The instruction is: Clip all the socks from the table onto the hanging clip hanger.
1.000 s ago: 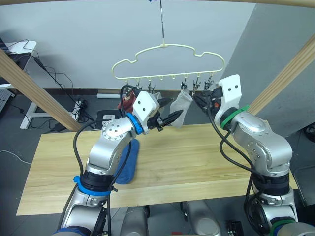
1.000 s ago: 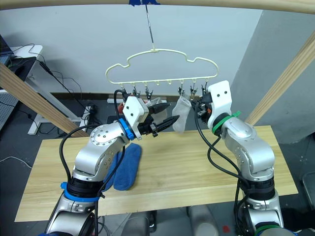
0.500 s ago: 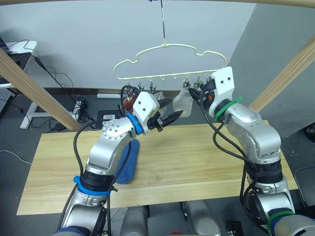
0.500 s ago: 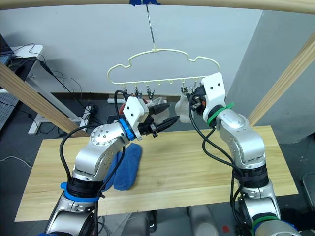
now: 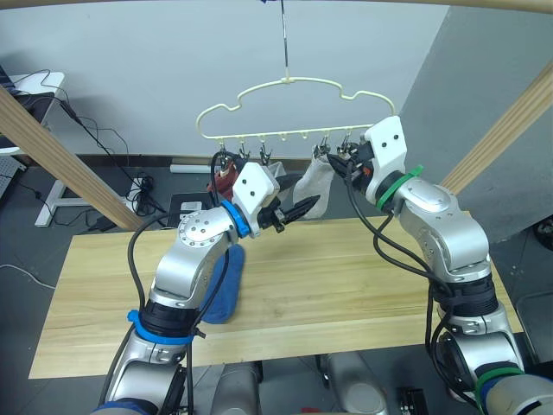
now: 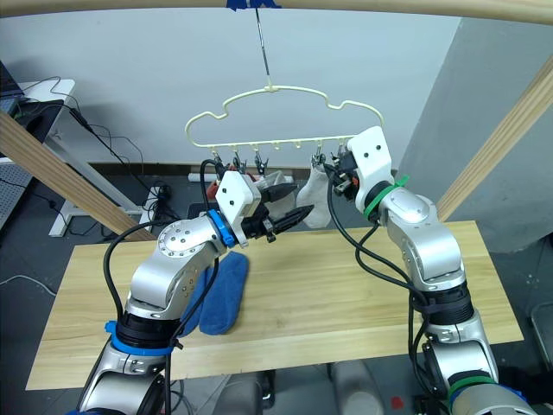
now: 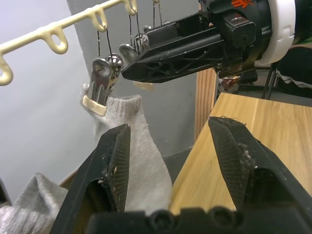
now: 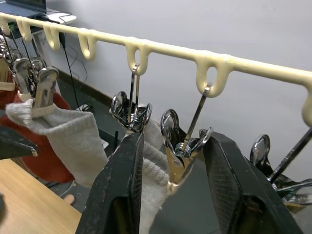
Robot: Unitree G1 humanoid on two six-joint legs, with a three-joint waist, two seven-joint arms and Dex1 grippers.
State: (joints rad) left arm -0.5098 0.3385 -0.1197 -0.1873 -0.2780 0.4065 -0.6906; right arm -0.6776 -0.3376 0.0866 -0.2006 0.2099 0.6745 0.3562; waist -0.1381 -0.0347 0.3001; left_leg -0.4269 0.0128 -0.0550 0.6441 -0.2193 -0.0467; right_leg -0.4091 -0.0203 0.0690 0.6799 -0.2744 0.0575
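Wooden pole frame (image 5: 54, 154) slants at both sides (crossbar along the top). Grey wall (image 5: 138, 60) behind. Cables (image 5: 108, 143) trail over dark floor (image 5: 52, 225); white desk (image 5: 39, 82) far left.

The counter (image 5: 346, 285) is a long rectangular top of light yellowish wood planks, running left to right. On its left part lies a blue sock (image 6: 226, 294), stretched roughly front to back and partly hidden under the robot's left arm. The wood around the sock is bare but for a second blue sock close on its left.
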